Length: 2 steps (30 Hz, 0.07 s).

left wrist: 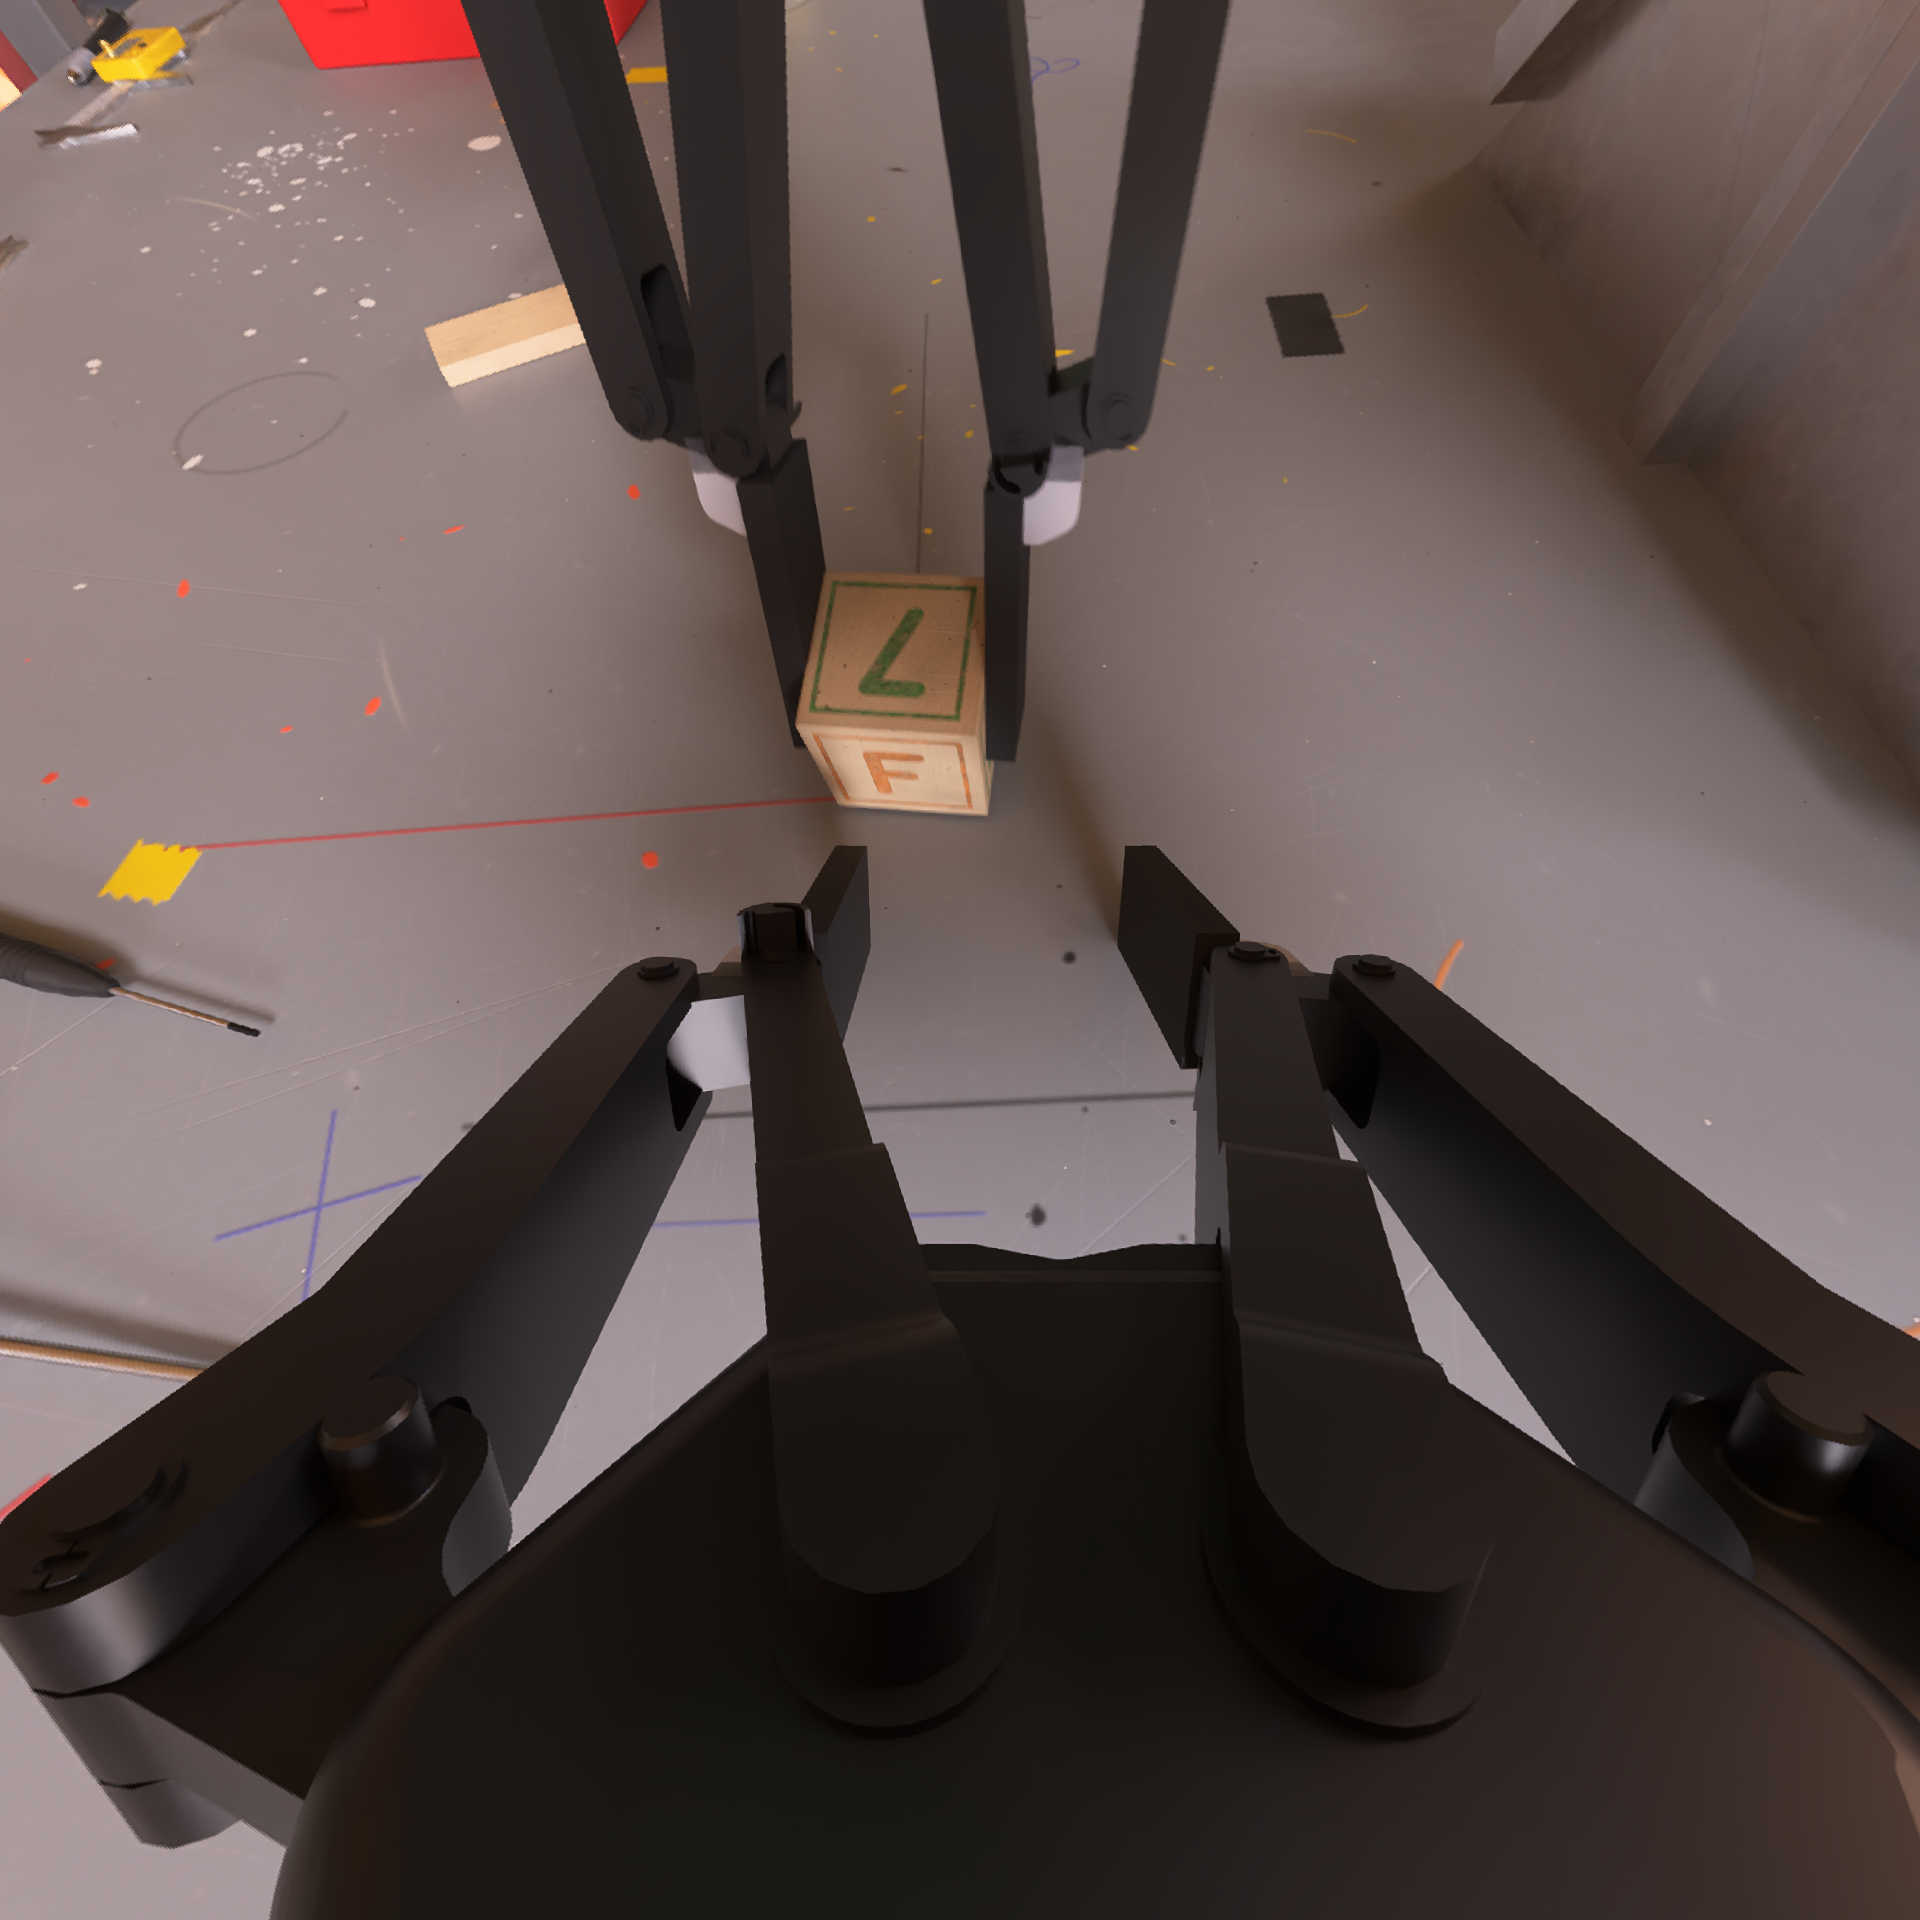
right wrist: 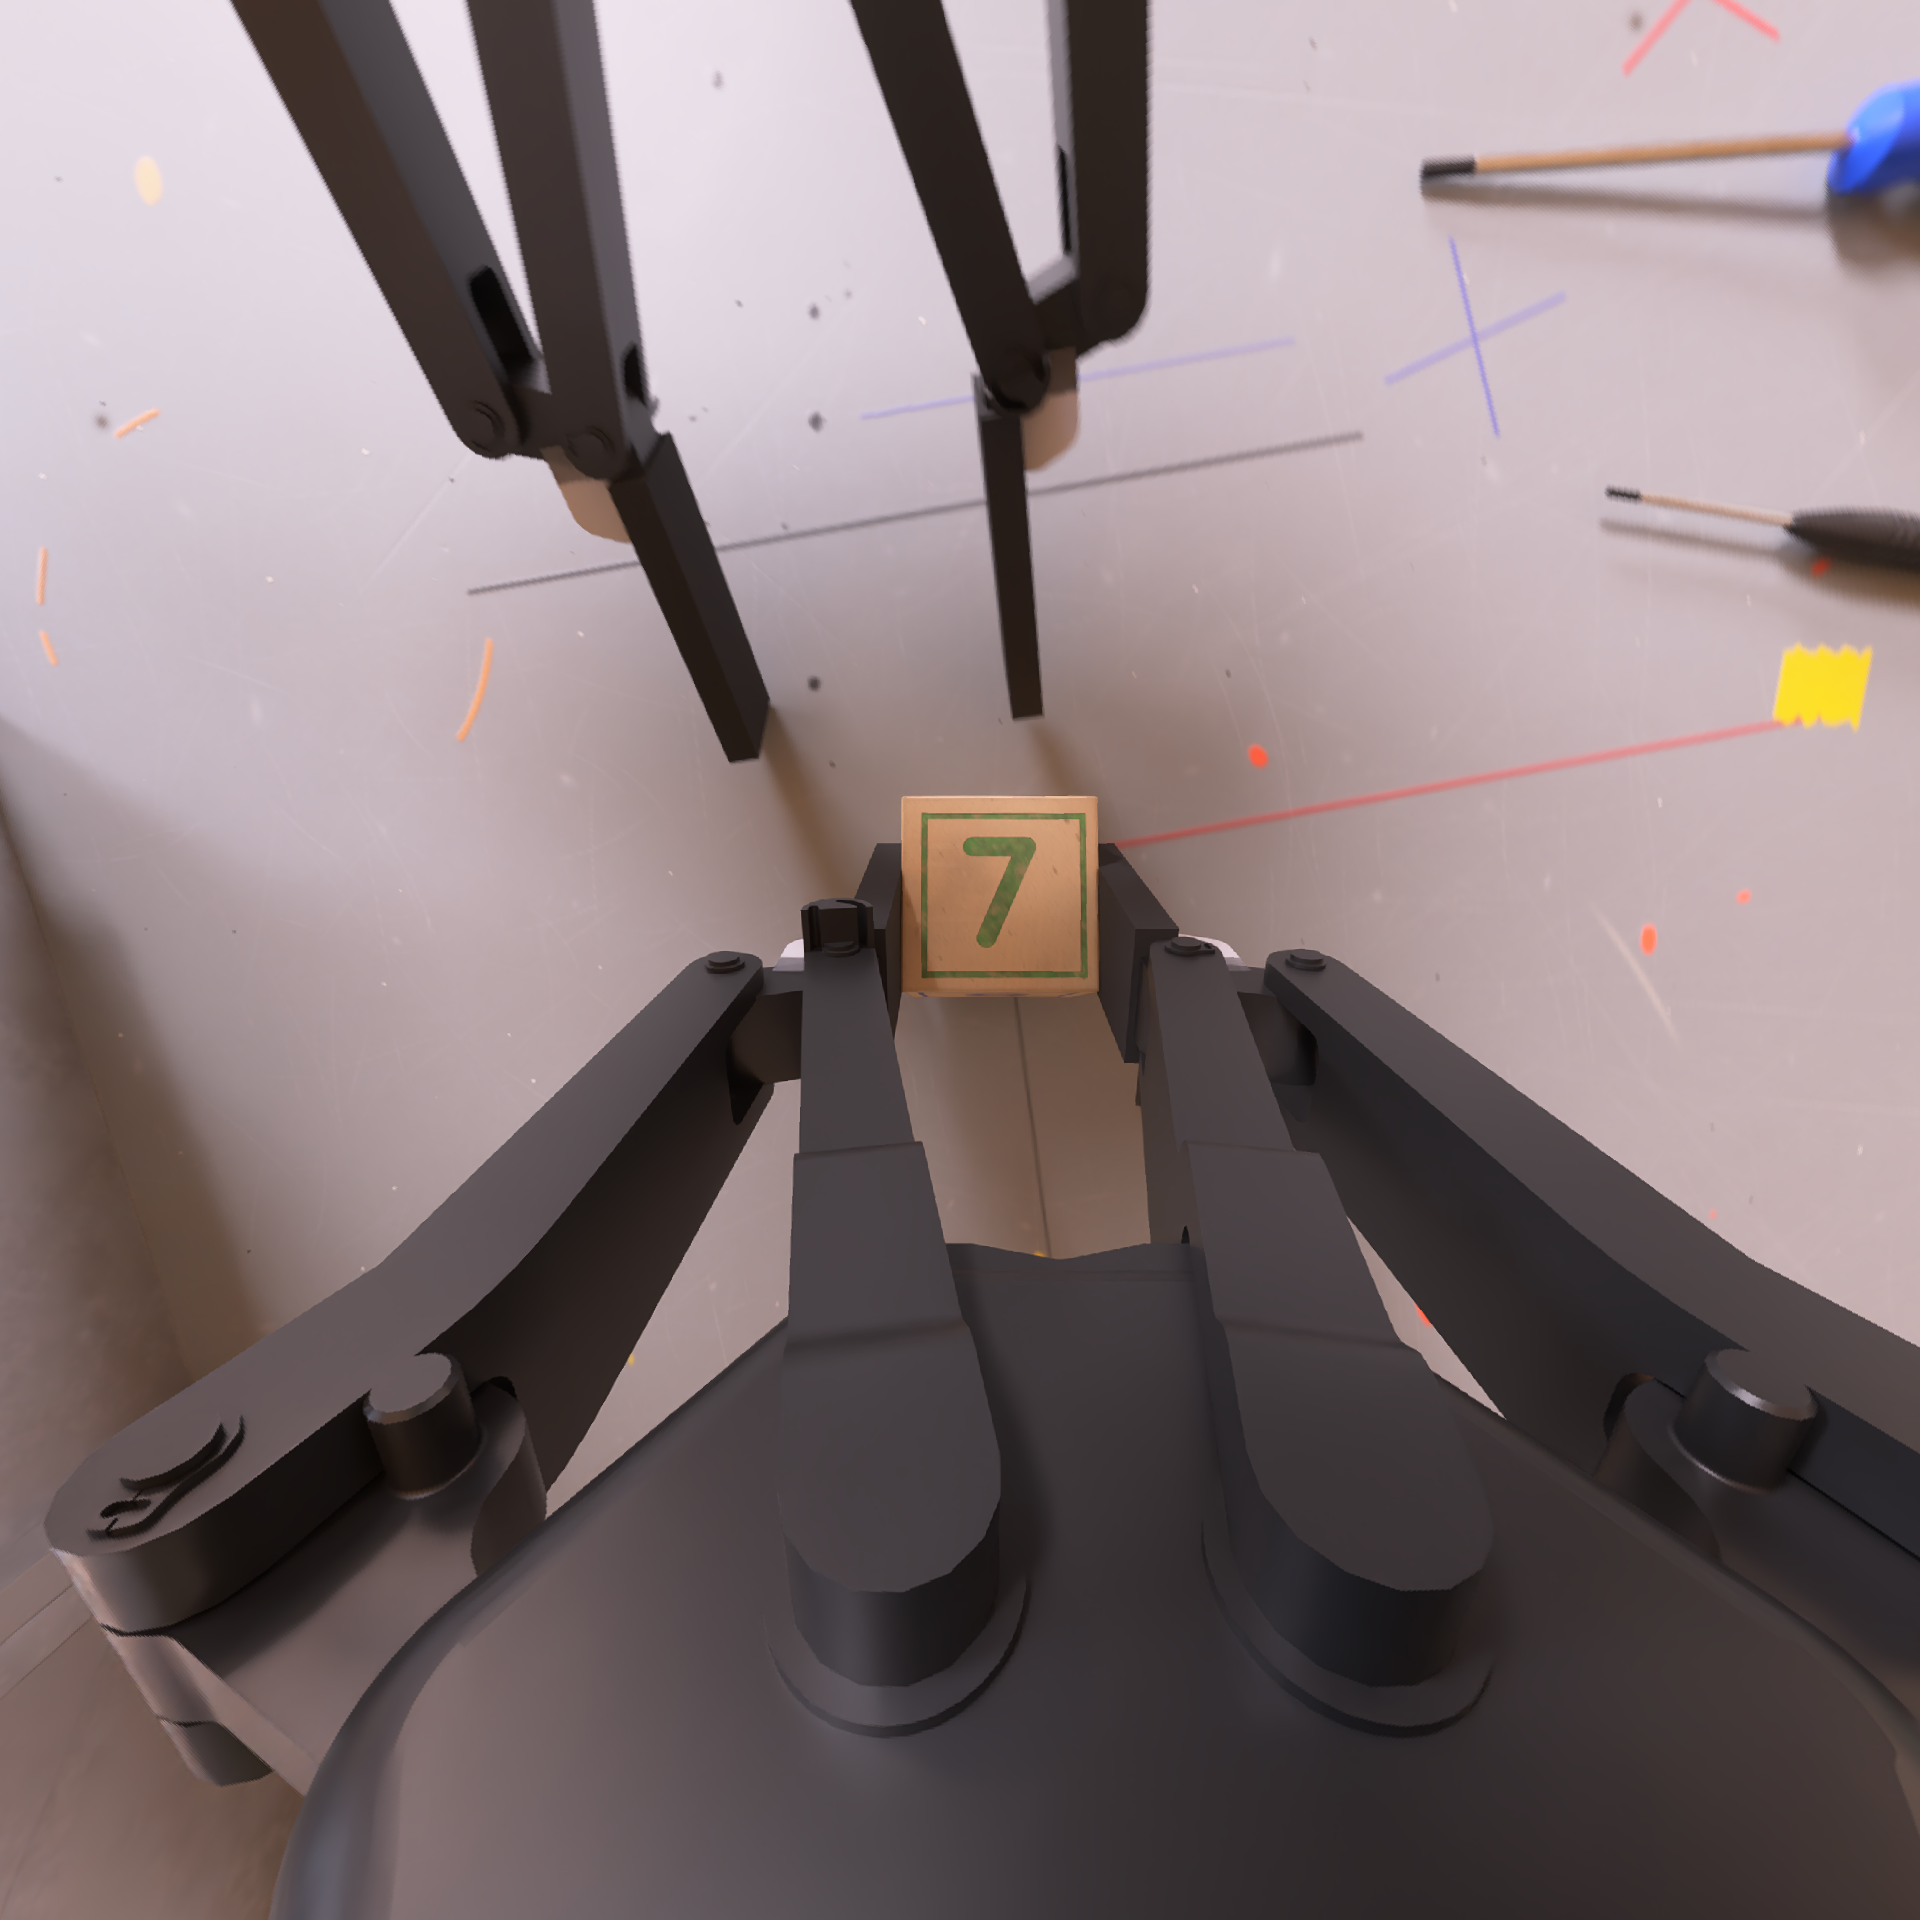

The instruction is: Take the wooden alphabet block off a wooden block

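Note:
The wooden alphabet block (left wrist: 894, 691) has green and orange printed faces. My right gripper (right wrist: 1000, 904) is shut on it, one finger on each side; it comes in from the top of the left wrist view (left wrist: 900, 732). The block (right wrist: 997, 899) hangs just over the grey table (left wrist: 1351, 727); I cannot tell if it touches. A plain pale wooden block (left wrist: 504, 335) lies flat on the table, well behind and to the left, with nothing on it. My left gripper (left wrist: 992, 883) is open and empty, just short of the alphabet block, and shows farther off in the right wrist view (right wrist: 883, 727).
A dark-handled screwdriver (left wrist: 125, 987) (right wrist: 1766, 520) and a blue-handled tool (right wrist: 1870, 145) lie on the table. There is a yellow tape patch (left wrist: 151, 871), a red box (left wrist: 416, 31) at the back left, and a grey wall (left wrist: 1714, 312) on the right.

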Tool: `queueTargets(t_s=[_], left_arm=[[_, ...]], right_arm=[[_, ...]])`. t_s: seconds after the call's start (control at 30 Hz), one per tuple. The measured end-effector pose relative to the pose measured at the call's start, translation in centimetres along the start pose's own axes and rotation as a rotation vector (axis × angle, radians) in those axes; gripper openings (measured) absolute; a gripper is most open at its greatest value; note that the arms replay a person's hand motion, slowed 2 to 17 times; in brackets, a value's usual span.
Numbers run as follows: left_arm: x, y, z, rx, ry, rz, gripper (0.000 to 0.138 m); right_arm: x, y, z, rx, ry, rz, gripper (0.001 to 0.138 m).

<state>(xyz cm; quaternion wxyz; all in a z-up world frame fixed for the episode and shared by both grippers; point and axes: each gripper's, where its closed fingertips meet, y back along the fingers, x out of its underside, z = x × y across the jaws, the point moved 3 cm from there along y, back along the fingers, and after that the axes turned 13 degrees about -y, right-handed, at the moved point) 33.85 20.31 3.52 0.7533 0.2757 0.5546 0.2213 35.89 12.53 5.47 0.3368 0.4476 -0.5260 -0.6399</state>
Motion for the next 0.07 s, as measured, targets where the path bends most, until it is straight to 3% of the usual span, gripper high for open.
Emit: queueTargets(t_s=[0.07], left_arm=[[0.00,0.00,0.00,0.000,0.000,0.000,0.065]], right_arm=[[-0.68,-0.23,0.82,-0.002,0.039,-0.007,0.045]])
